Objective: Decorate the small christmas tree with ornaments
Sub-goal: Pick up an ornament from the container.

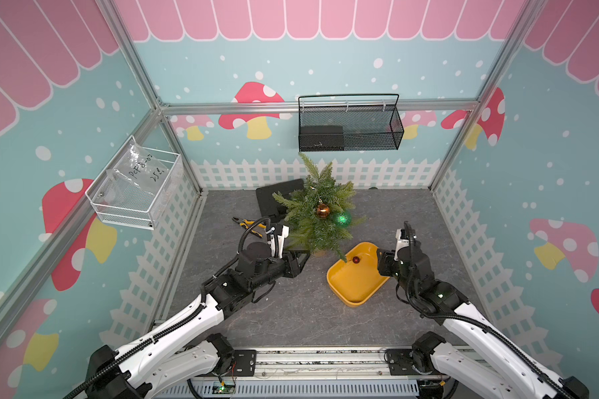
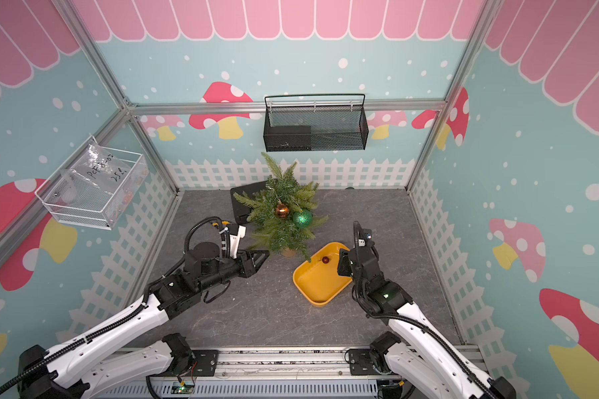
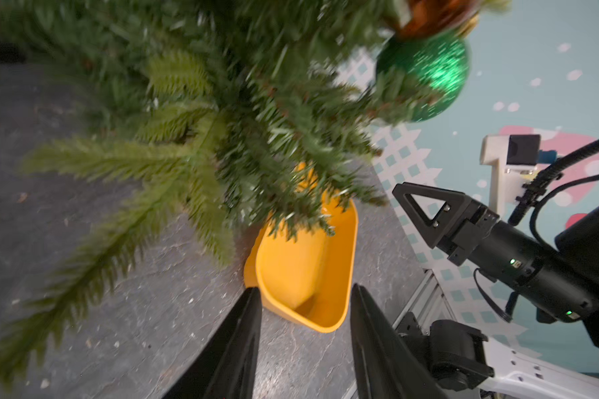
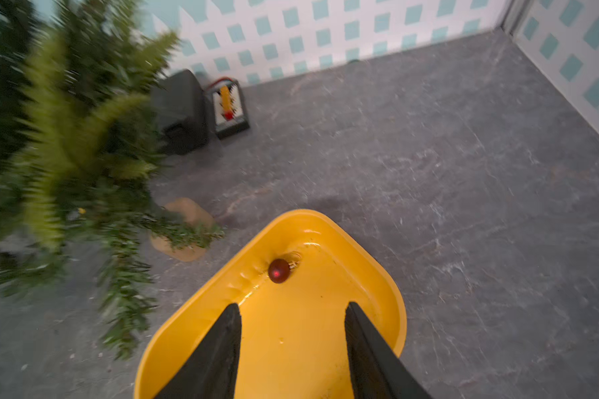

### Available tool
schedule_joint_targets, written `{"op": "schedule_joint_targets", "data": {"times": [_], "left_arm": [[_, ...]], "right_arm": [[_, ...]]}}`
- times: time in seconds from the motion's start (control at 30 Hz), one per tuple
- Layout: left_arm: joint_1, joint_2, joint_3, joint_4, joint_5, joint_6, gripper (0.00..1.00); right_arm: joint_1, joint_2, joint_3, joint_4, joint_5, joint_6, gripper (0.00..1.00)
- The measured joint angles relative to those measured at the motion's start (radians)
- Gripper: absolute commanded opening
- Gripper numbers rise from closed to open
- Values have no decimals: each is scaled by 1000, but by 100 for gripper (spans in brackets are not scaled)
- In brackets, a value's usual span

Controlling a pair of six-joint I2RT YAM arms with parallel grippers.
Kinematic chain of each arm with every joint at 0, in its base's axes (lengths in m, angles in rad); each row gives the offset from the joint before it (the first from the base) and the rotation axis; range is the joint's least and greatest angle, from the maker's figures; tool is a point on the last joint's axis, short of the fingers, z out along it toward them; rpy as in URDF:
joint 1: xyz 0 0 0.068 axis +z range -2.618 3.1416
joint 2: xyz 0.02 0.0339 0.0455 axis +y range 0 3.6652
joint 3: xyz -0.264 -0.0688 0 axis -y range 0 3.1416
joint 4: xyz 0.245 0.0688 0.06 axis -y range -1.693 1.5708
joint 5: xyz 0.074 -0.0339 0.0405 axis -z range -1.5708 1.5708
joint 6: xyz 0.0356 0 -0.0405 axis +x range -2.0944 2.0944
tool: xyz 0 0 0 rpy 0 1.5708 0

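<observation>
My left gripper (image 3: 305,289) hangs open and empty beside the lower branches of the small christmas tree (image 1: 312,231), which stands upright toward the back of the grey bench (image 1: 291,321). Two ornaments hang on the tree: a copper-orange ball (image 1: 322,210) and, just beside it, a glittery green ball (image 1: 341,218). A small dark red ball (image 4: 279,271) lies loose in the yellow tray (image 1: 357,292), at the end nearest the tree. My right gripper (image 4: 291,305) is poised over the tray, jaws apart, holding nothing, short of that ball.
</observation>
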Motion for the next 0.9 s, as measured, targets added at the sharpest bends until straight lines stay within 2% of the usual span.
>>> {"op": "schedule_joint_targets", "data": {"times": [0.13,0.47,0.9], "left_arm": [[-11,1,-60,2,-35,-26,44],[-17,11,-142,42,-66,-84,44],[-19,-1,-164,53,-87,-101,44]], "right_arm": [[0,136,-29,39,15,48,57],[-2,467,19,207,-50,119,58],[-20,684,151,268,-95,140,54]]}}
